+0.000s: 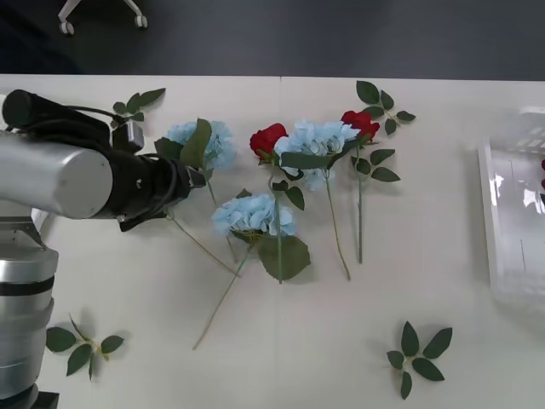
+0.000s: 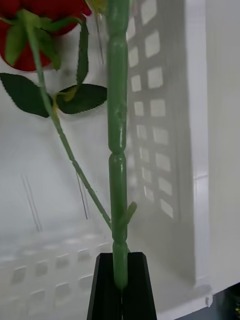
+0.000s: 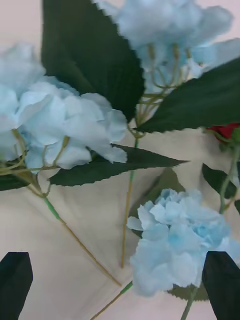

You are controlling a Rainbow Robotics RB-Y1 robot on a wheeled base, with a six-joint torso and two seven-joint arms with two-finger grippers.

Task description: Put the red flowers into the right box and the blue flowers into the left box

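Note:
My right gripper (image 2: 120,260) is shut on a thick green flower stem (image 2: 118,150) above the inside of the right box (image 2: 155,115), a white basket with perforated walls. A red flower (image 2: 40,20) lies in that box, its thin stem crossing the held one. The right box (image 1: 511,213) sits at the table's right edge. My left gripper (image 3: 120,290) hangs open just above blue flowers (image 3: 65,125) (image 3: 175,240). The left gripper (image 1: 194,177) sits beside a blue flower (image 1: 204,141); others (image 1: 254,213) (image 1: 319,141) and two red flowers (image 1: 268,138) (image 1: 361,121) lie mid-table. The left box is out of view.
Loose green leaf sprigs lie at the back left (image 1: 136,104), front left (image 1: 81,345) and front right (image 1: 417,354). Long flower stems (image 1: 336,230) run toward the table's front. Bare tabletop lies between the flowers and the right box.

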